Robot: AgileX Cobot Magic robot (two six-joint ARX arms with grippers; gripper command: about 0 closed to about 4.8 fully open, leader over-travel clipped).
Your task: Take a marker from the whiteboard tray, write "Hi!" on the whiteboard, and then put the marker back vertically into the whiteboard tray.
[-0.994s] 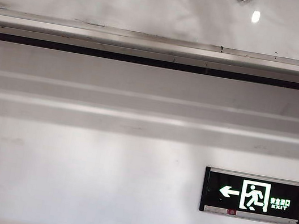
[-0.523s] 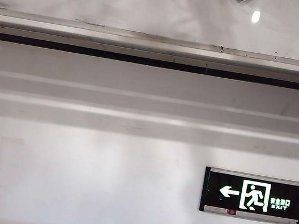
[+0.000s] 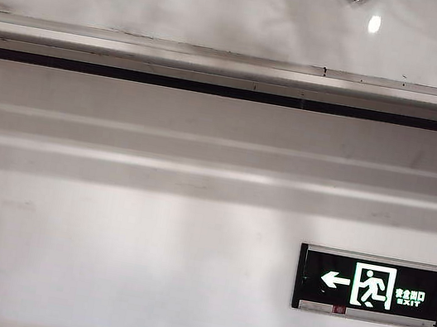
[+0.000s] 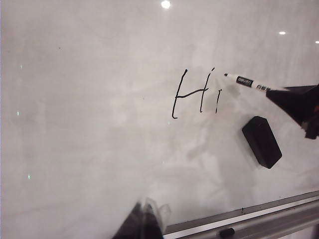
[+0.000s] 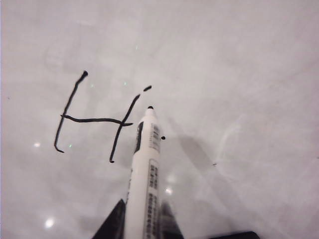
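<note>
The whiteboard [image 4: 89, 124] fills both wrist views as a glossy white panel with bright ceiling-light reflections, and in the exterior view only its lower strip shows above the whiteboard tray [image 3: 233, 78], a long silvery-grey ledge with a thin dark stripe that runs the full width of that view. Below the tray lies a dull white wall [image 3: 118, 264] with pale horizontal mouldings and a black-and-green exit sign [image 3: 368, 287] toward its lower right. On the board the black handwriting [image 4: 192, 93] reads as an "H" and the stem of an "i", with no dot yet, just beside it. A black eraser [image 4: 262, 141] clings to the board below and to the right of the writing, tilted, well above the tray. The right end effector [image 5: 142, 219] sits at the edge of its own wrist view, its two dark fingers pinching the marker [image 5: 144, 174] by the white barrel; seen from the left wrist, the same dark end effector enters from the right edge with the marker pointing toward the writing. The marker is uncapped, its black tip [image 5: 150, 107] close against the board just beside the "i", though whether it touches cannot be told. The left end effector [image 4: 144, 221] shows only as dark and translucent fingertips near the tray, holding nothing; its jaws are pressed together. A small dark object [image 4: 227, 232] lies in the tray.
</note>
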